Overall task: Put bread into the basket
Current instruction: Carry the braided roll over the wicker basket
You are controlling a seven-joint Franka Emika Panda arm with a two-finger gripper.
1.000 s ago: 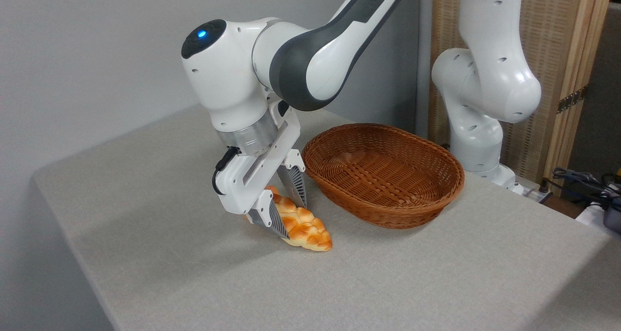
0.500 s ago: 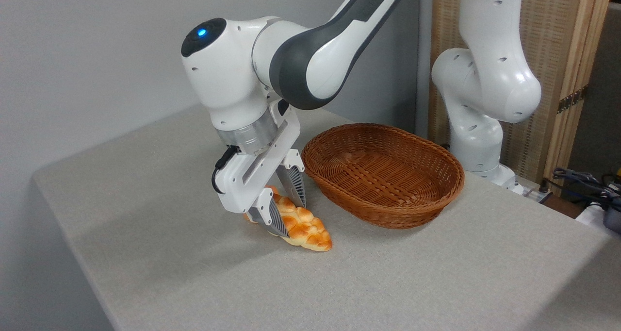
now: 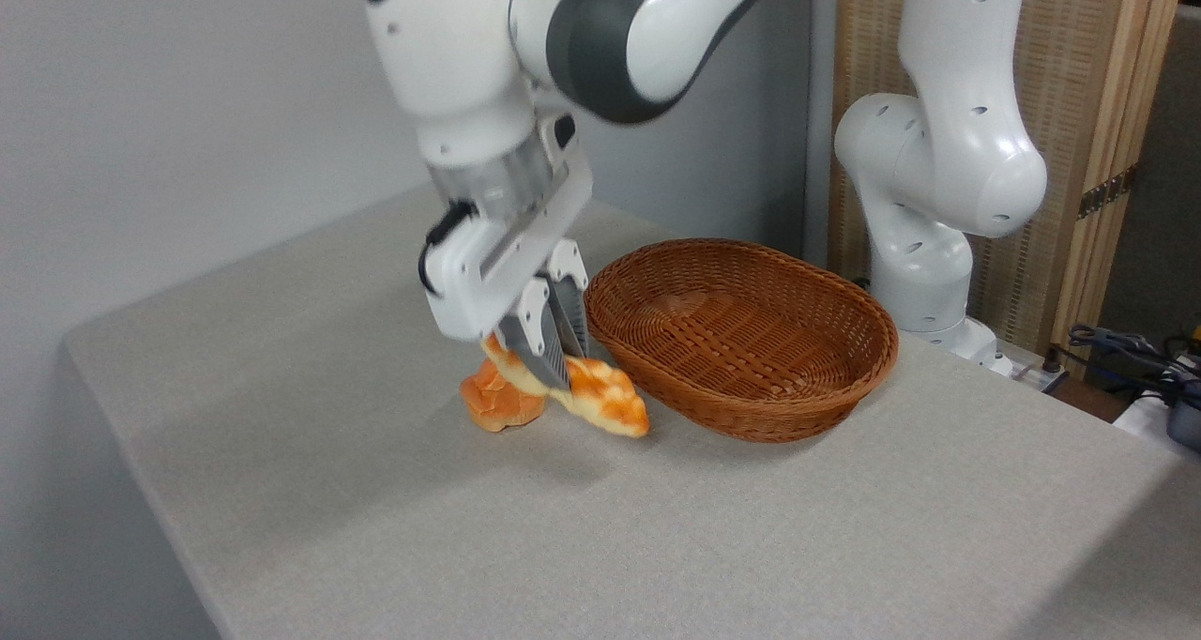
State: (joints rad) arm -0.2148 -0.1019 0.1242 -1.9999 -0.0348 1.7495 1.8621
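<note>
Since 0.5 s ago the tool [image 3: 554,363] has risen, clenched on the braided bread [image 3: 600,398], which now hangs clear of the bench [image 3: 375,490] just left of the wicker basket [image 3: 849,335]. That lift uncovers a small round orange bun [image 3: 495,403] on the bench. The grasp looks done; carrying to the basket remains. The arm's wrist tilts down and slightly right, fingers angled steeply.

A single fixed camera stands off the tabletop's [image 3: 751,546] near corner, fairly close, looking down at a slant across it toward the grey wall [image 3: 188,105] and the arm's base [image 3: 938,321].
</note>
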